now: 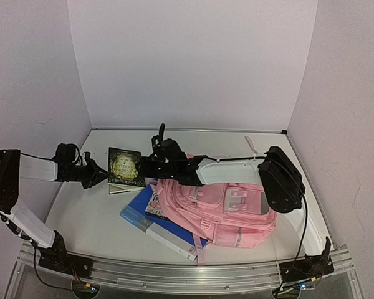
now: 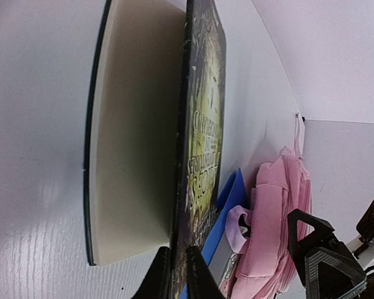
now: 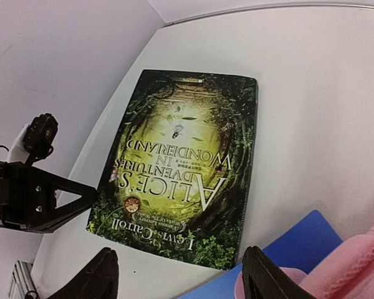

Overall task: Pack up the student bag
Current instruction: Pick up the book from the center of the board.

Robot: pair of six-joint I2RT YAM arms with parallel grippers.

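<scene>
The student bag (image 1: 227, 212), pink, lies on its side at the table's middle right, and its pink fabric (image 2: 280, 230) (image 3: 358, 261) shows in both wrist views. A dark green Alice in Wonderland book (image 1: 126, 166) (image 3: 181, 156) lies to its left. My left gripper (image 1: 97, 176) (image 2: 177, 277) is shut on the near edge of the book's front cover (image 2: 202, 124), with the cream pages (image 2: 134, 137) beside it. My right gripper (image 1: 149, 168) (image 3: 184, 280) hovers open over the book's corner nearest the bag, nothing between its fingers (image 3: 103, 277).
A blue book (image 1: 143, 215) (image 2: 229, 202) (image 3: 293, 246) sticks out from under the bag. A long white-grey box (image 1: 171, 240) lies along the blue book's front edge. White walls close the table at the back and sides. My right arm (image 1: 237, 167) reaches across above the bag.
</scene>
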